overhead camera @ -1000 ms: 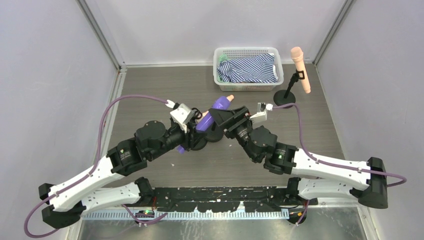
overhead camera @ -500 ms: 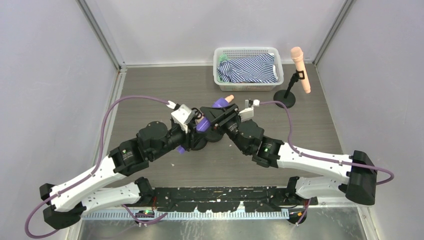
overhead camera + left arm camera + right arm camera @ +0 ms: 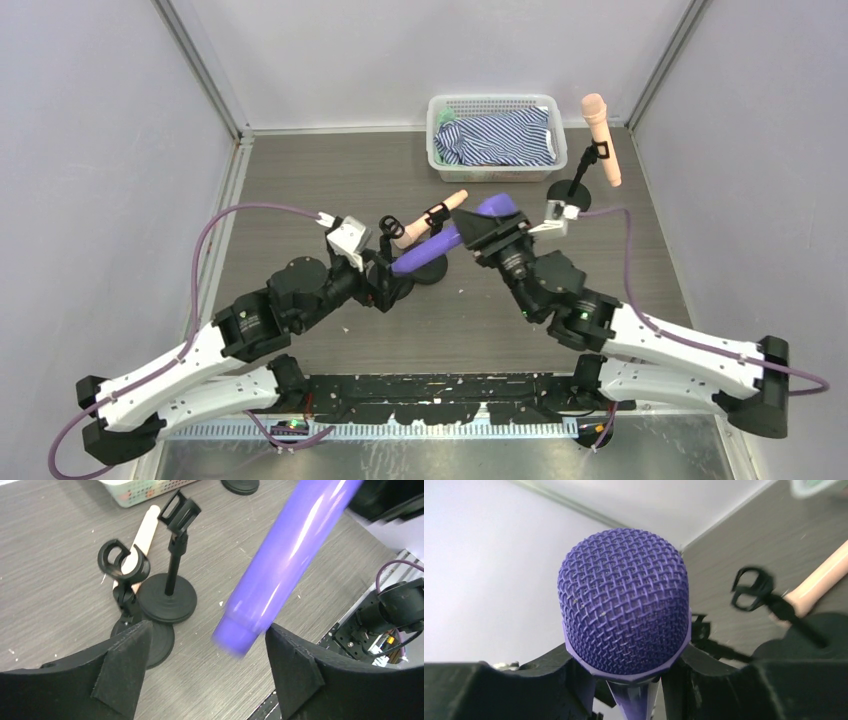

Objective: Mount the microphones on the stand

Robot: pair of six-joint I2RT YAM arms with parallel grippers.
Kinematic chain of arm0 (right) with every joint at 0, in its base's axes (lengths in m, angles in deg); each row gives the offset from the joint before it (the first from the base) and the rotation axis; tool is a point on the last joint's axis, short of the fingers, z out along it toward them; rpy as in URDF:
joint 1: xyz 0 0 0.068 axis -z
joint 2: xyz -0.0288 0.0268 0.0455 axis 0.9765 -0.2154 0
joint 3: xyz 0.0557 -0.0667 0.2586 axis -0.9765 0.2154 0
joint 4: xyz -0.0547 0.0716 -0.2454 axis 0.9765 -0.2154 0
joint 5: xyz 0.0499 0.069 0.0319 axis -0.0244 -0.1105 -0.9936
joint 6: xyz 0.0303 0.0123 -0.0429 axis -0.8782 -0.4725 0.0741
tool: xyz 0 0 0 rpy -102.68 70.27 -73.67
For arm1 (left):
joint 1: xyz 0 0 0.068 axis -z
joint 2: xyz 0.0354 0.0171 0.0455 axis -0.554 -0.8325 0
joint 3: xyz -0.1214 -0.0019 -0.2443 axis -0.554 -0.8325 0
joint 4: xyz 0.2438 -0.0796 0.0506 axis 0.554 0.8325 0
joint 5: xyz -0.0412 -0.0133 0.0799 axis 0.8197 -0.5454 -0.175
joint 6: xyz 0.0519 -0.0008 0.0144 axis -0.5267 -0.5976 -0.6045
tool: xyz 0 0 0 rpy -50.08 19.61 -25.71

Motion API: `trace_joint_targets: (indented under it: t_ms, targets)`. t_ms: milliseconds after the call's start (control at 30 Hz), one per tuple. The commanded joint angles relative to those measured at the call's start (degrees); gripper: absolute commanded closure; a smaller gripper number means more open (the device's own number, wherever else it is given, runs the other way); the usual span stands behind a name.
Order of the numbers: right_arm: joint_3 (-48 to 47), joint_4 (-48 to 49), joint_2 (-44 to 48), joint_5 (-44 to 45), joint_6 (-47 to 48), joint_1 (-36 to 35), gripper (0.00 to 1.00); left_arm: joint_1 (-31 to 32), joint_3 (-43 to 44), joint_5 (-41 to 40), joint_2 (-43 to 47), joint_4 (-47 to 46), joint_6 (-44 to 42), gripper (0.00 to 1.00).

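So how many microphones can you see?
3: peach microphone on the far stand, purple microphone in the right gripper, second peach microphone lying by the middle stands.

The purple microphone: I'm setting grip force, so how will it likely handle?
Probably stiff: the purple microphone juts out straight though the right gripper clamps it only just below its head. Its glossy handle shows bright highlights, so it may slip under a light grip. Being round and tapered, it would likely roll in an arc if laid on the table.

blocked: twin stands (image 3: 167, 600) crowded together, purple microphone (image 3: 425, 250) slanting close by | open: table (image 3: 300, 170) far-left
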Motion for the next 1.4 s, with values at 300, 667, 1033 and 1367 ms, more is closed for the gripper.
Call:
trace_joint_targets:
  t_ms: [300, 667, 1033, 1367]
  targets:
    - [-1.03, -19.17, 12.56, 11.89, 28.11, 0.66, 0.99, -4.44, -6.01, -2.62, 2.59, -0.06, 0.10, 0.12]
    - [-0.68, -23.66, 15.63, 11.36, 27.62, 1.16, 0.99, -33.53, -10.26, 30.10, -4.05, -15.18, 0.11, 0.13]
    - [-1.38, -31.80, 20.52, 10.52, 24.85, 1.18, 0.99, -40.51, -13.17, 46.89, -14.14, -31.83, -4.37, 0.25]
    - [-2.16, -32.68, 20.65, 10.32, 24.46, 1.20, 0.99, -42.97, -10.49, 56.66, -21.53, -31.37, -8.53, 0.55]
